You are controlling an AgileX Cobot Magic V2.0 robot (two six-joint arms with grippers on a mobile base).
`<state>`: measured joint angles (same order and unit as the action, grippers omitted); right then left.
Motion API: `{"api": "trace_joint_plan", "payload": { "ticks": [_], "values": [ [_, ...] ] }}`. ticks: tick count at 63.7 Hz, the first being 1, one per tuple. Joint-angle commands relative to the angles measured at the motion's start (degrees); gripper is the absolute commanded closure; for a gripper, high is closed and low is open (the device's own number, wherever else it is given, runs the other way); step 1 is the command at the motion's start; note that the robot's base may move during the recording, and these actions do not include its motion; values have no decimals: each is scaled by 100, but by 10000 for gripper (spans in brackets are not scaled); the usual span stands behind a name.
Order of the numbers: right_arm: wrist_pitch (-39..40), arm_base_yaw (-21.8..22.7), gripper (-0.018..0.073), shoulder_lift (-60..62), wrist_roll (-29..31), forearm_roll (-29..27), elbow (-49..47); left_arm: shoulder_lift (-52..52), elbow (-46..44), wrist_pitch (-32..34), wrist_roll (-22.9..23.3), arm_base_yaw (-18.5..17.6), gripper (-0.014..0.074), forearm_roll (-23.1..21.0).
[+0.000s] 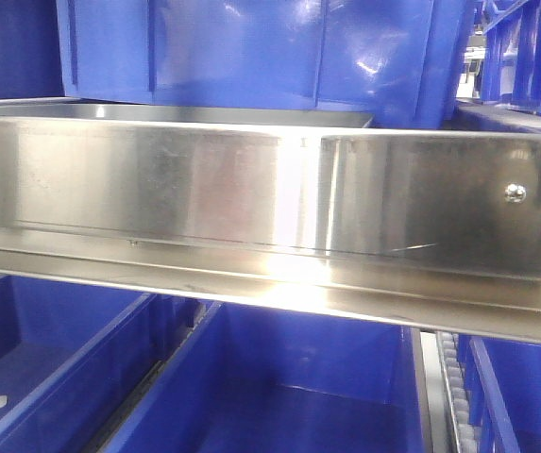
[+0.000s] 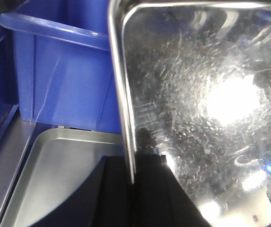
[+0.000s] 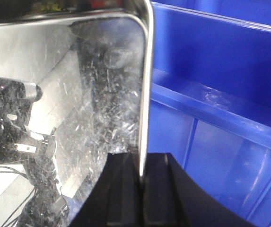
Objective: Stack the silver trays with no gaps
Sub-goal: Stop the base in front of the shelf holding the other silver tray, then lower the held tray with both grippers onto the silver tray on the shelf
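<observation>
In the left wrist view, a mirror-shiny silver tray (image 2: 201, 94) is lifted and tilted, showing its scratched flat face. My left gripper (image 2: 131, 163) is shut on its left rim, one black finger on each side. Below it a second silver tray (image 2: 55, 179) lies flat on the shelf, open side up. In the right wrist view, my right gripper (image 3: 142, 161) is shut on the right rim of a raised silver tray (image 3: 69, 94). The front view shows neither gripper.
A broad steel shelf rail (image 1: 270, 189) with a screw (image 1: 515, 192) fills the front view. Blue bins stand above it (image 1: 251, 47) and below it (image 1: 279, 387). A blue bin (image 2: 59, 75) stands behind the flat tray, and another (image 3: 220, 118) is close on the left.
</observation>
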<state>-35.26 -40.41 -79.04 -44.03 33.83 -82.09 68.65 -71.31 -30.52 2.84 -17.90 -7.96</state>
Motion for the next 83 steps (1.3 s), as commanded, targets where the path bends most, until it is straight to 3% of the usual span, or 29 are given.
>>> {"api": "trace_joint_plan", "payload": {
  "ticks": [1,19,32,41,54,63,68,75,83],
  "values": [
    [746,-93,638,37,69,-132,-47,-51,-83,161,-68,-105,615,-319],
    [701,-93,638,37,69,-280,-47,-51,-83,351,-68,-105,615,-320],
    [1108,-93,638,37,69,-292,-47,-51,-83,547,-68,-105,615,-343],
    [259,-93,638,-35,69,-292,-47,-31,-14,162,-68,-105,615,-319],
    [-843,-93,638,-375,316,-448,60,297,243,-66,-68,-105,614,205],
    [-879,-93,638,-602,532,-949,337,597,268,-117,131,-105,614,219],
    [-1006,-93,638,-654,520,-949,490,719,268,-146,241,-105,614,275],
    [-1094,-93,638,-664,520,-986,697,902,268,-316,833,10,614,607],
    [-967,-93,638,-664,520,-1102,764,1034,268,-498,876,247,614,708]
  ]
}}
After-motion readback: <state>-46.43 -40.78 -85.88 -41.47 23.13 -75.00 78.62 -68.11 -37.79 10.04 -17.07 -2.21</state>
